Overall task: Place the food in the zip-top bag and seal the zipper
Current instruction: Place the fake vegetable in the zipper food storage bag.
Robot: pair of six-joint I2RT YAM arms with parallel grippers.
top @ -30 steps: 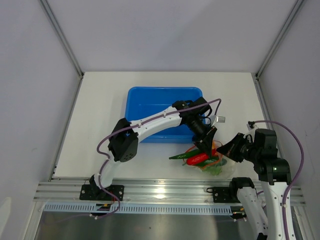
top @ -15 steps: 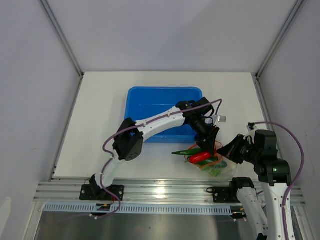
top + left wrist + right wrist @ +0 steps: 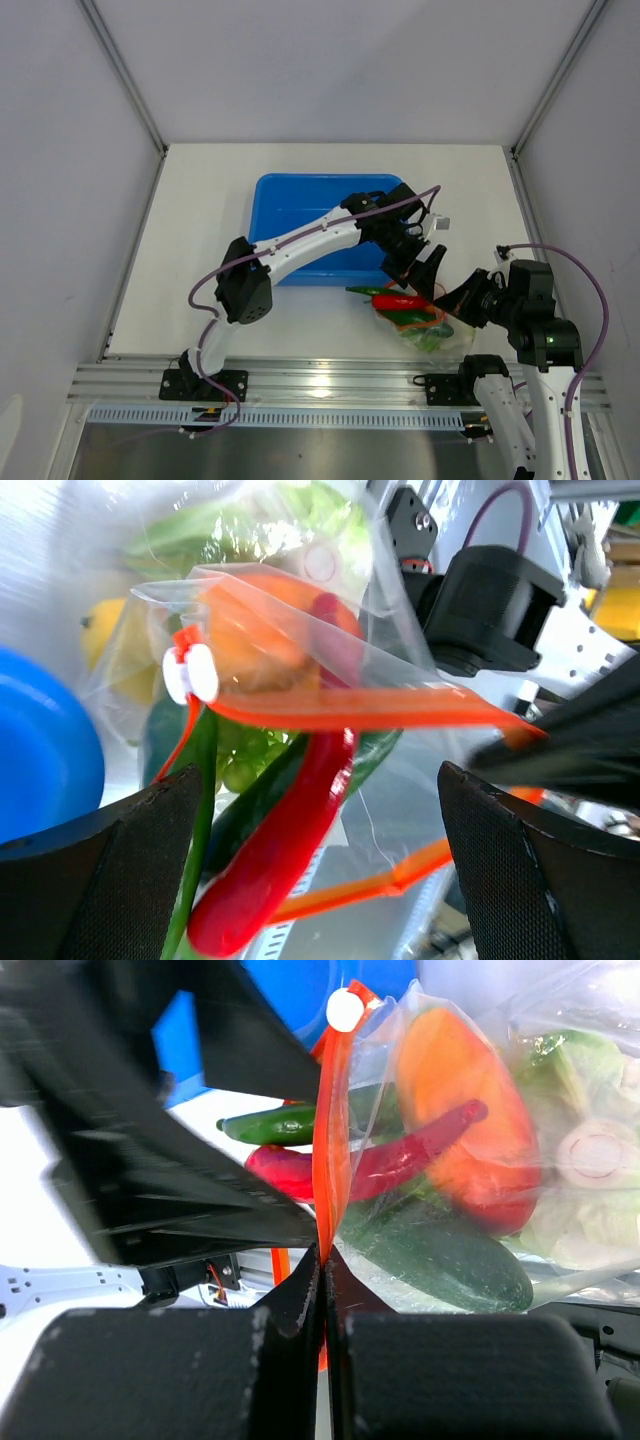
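Observation:
The clear zip-top bag lies at the table's near right edge with its mouth toward the left. Inside it I see an orange fruit, a dark green cucumber and green grapes. A red chili lies across the mouth, its tip inside and its green stem end outside. My left gripper hangs open just above the chili, touching nothing. My right gripper is shut on the orange-red zipper, below its white slider.
The blue plastic tub stands behind the bag, under the left arm's forearm. A yellow fruit shows behind the bag's corner. The metal rail runs along the table's near edge, close below the bag.
The left gripper has opened and let go of the red chili, which now rests in the bag's mouth. The left wrist has pulled back slightly toward the tub. The right gripper has not moved.

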